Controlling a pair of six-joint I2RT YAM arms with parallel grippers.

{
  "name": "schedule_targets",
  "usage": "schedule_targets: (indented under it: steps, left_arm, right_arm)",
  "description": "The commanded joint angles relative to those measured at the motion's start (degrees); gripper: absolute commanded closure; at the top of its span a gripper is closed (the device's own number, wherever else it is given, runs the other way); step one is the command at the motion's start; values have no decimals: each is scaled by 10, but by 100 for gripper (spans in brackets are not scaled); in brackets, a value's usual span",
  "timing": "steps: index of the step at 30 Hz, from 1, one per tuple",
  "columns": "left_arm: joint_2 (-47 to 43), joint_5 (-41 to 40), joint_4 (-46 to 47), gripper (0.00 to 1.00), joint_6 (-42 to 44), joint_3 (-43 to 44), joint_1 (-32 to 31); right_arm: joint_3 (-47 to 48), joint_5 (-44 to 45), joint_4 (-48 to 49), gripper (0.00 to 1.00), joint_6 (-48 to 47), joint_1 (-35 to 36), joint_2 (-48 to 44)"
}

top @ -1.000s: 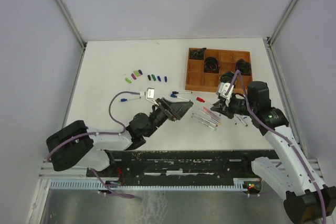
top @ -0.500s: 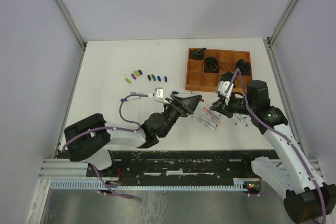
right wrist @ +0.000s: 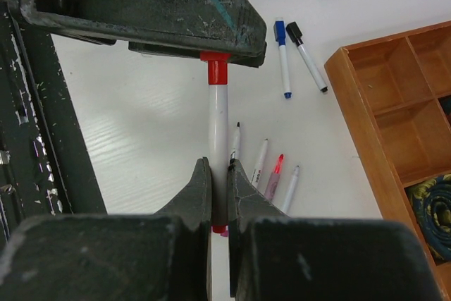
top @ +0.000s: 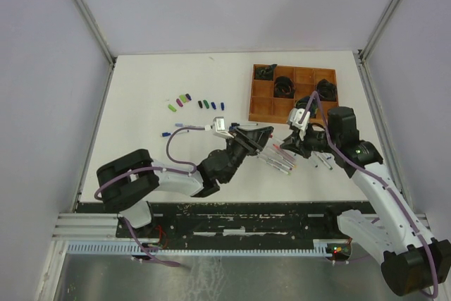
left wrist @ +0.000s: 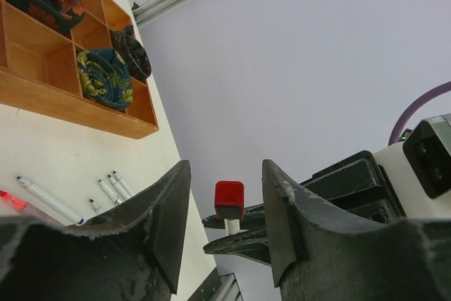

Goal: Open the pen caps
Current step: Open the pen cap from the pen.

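Observation:
My right gripper (right wrist: pixel 218 167) is shut on the white barrel of a pen (right wrist: pixel 218 125) and holds it above the table. The pen's red cap (left wrist: pixel 230 200) points at my left gripper (left wrist: pixel 226 167). That cap sits between the left jaws with a small gap on each side, so the left gripper is open. In the top view the two grippers meet right of centre, left gripper (top: pixel 264 134) facing right gripper (top: pixel 287 147). Several loose pen caps (top: pixel 184 97) in green, purple and blue lie at the back left. Uncapped pens (top: pixel 279 162) lie under the grippers.
A brown compartment tray (top: pixel 262 114) with dark rolled items stands at the back right, close behind the right gripper. Two capped pens, blue (right wrist: pixel 283 54) and black (right wrist: pixel 306 58), lie near the tray. Another pen (top: pixel 182 125) lies left of the left gripper.
The left arm has reached to the right, up to the right gripper, and its jaws have narrowed around the red cap. The right gripper has kept its hold on the pen and hardly moved.

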Motion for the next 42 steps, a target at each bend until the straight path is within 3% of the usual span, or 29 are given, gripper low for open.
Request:
schedule_targets:
  steps: [1,13,14,17,20,23,29,33,37,42]
  left_arm:
    - [10,-6,17,50,-25,24,-6]
    - [16,-5,-7,65,-49,36,-5]
    - [17,-5,-6,69,-51,37,-5]
    - [14,-12,-14,96,-55,39,-5]
    - [-2,-34,-23,97,-48,33,1]
    - [-56,-25,-53,97,-70,16,58]
    - [-206,-19,-218,97,-110,14,225]
    - [-262,-25,-290,97,-104,37,271]
    - [-264,27,-428,97,-20,97,291]
    - [-182,108,-634,97,92,200,325]
  right_arm:
    - [15,3,10,98,2,4,2]
    - [17,13,10,98,2,12,15]
    - [17,14,9,98,1,13,16]
    - [19,15,3,98,-2,15,19]
    - [26,15,-12,98,-13,15,24]
    - [40,6,-45,98,-42,16,31]
    - [51,1,-67,98,-56,18,36]
    - [56,0,-74,98,-59,23,44]
    - [54,32,-42,98,-8,8,28]
    - [89,39,-58,98,39,-31,18]
